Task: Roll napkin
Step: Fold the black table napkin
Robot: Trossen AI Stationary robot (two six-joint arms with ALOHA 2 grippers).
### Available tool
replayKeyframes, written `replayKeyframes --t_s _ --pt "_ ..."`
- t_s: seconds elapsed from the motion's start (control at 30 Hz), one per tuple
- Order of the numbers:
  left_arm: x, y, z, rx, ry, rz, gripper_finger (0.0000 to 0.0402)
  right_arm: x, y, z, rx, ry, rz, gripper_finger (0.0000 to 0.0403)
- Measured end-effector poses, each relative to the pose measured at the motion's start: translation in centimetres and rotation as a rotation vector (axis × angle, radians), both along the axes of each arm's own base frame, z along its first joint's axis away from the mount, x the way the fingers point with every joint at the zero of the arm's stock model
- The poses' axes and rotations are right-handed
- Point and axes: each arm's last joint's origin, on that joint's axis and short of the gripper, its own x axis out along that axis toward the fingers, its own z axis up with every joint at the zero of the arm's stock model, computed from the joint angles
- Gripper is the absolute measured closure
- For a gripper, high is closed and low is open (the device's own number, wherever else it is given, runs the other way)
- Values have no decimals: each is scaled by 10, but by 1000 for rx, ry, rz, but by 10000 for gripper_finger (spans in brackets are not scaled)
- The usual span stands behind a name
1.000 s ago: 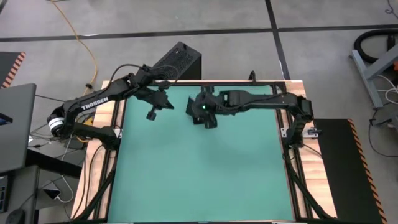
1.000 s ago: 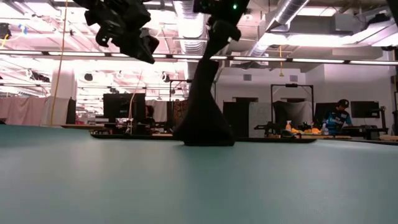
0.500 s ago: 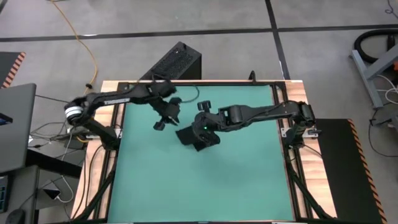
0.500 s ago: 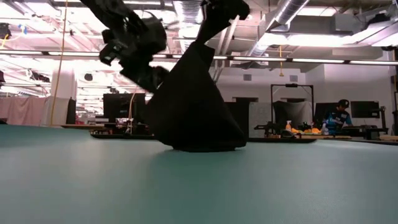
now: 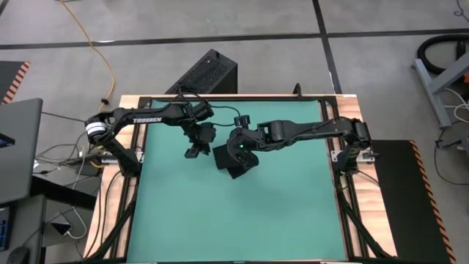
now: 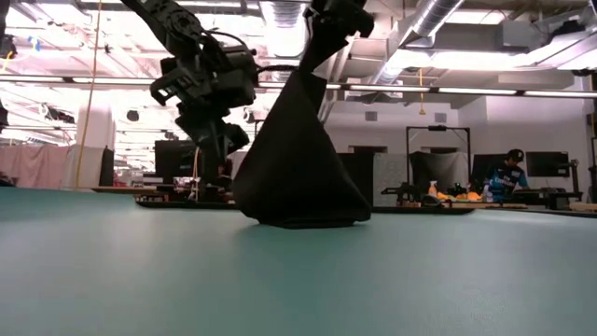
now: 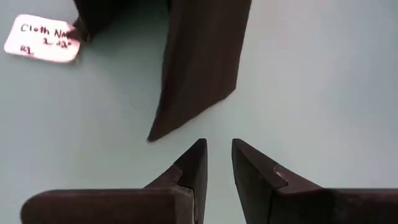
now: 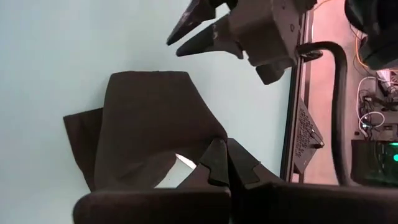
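Napkin (image 6: 298,159) hanging as a tent near the counter's (image 5: 293,213) far edge, pinched by right gripper (image 8: 225,163). Left gripper (image 7: 217,158) nearly closed, empty, just beside it. Risk: bunching, not lying flat, if dropped.

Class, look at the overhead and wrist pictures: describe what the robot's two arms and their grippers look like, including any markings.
Both arms are black and slender, built of jointed segments. The left arm bears white "TROSSEN" lettering and a silver ring at its base; the right arm shows a small green light near its wrist. Thin black cables run alongside. Each gripper, left gripper and right gripper, has two dark, tapered, wedge-shaped fingers.
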Motion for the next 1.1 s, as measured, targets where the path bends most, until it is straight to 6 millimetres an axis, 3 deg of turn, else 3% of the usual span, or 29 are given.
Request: replayKeyframes --t_s 0.13,0.27,0.4,0.5,0.6,0.7,0.8,0.93,1.1 --pt "1 -5 10 124 -28 -6 345 0 -5 0 0 0 -13 403" --pt "-12 -16 59 359 -208 0 375 0 -10 0 0 1 -25 403" --pt "-46 -28 120 510 -485 96 398 -1 -10 0 0 7 -27 403" --pt "-82 -43 137 517 -653 138 399 -1 -12 0 0 7 -32 403" --pt "-110 -58 117 457 -758 137 400 0 -12 0 0 6 -32 403" --pt "-122 -65 84 384 -893 138 400 0 -12 0 1 2 -32 403" --pt "-125 -67 45 369 -972 164 400 1 -11 1 1 -13 -31 403" --pt "-126 -63 0 385 -935 319 392 2 -11 2 4 -34 -31 402" --pt "-123 -61 -19 397 -890 306 356 2 -11 2 4 -34 -30 402"
